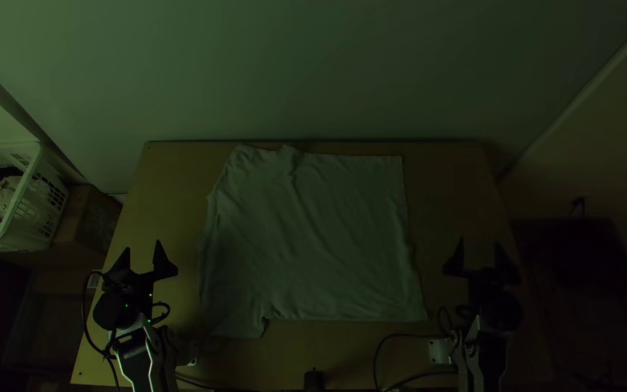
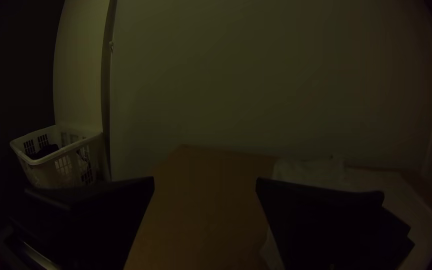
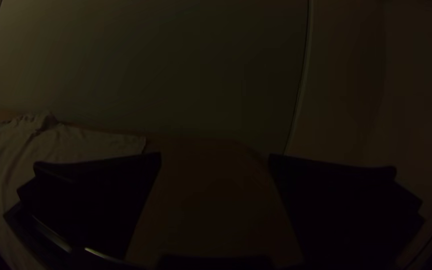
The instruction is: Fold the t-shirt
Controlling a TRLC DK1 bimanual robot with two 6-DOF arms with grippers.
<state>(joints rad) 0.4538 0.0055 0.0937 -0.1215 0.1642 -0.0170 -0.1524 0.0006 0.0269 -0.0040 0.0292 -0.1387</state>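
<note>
a pale cloth t-shirt spread with small wrinkles on the light wooden table, lying between the two claws, the left black wide-fingered gripper open and apart from it, the right black wide-fingered gripper also open, also apart from the cloth

All three views are dim. In the top view the wall is lightest across the left and middle, dulling rightward, and the lower right corner is nearly black. The t-shirt stands out pale on the shadowed table. Tiny green lights dot the lower left. The left wrist view has a black left edge; the right wrist view is darker, with a faint glint at lower left and a wall seam bowed by the lens. Light perhaps comes from the left, though the gloom makes that uncertain.
</note>
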